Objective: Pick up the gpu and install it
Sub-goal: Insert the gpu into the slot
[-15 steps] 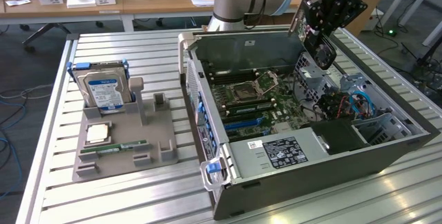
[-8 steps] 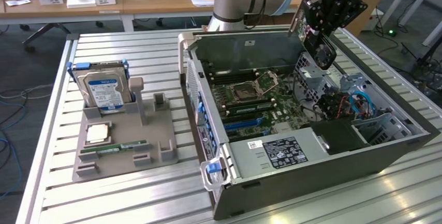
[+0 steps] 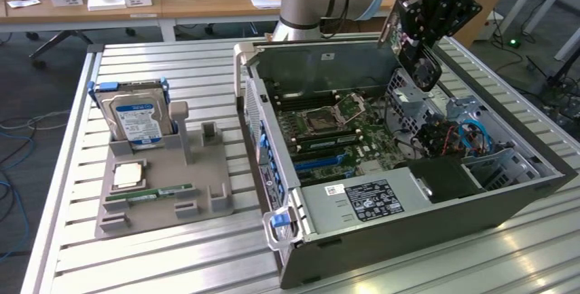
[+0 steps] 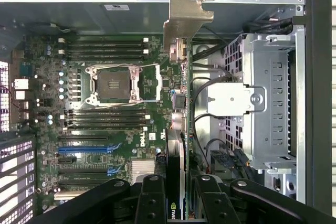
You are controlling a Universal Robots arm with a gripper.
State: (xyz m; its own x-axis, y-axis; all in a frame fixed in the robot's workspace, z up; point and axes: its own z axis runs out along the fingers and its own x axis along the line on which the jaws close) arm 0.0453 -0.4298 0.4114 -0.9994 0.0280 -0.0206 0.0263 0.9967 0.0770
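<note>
The gpu (image 4: 178, 156) hangs edge-on above the open computer case (image 3: 408, 240), clamped in the tool (image 4: 181, 184). White lettering on the motherboard (image 4: 121, 129) beneath reads "DELL". Beside the case on the slatted metal tabletop (image 3: 163, 260), a grey holder (image 3: 163, 202) carries a hard drive (image 3: 136, 114) with a blue-white label.

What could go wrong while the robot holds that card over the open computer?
The gpu hangs in the gripper above the motherboard; a slip could drop it onto the parts there. Its metal bracket sits close to the case wall and might catch. Loose cables beside the drive cage could snag the card going down.
</note>
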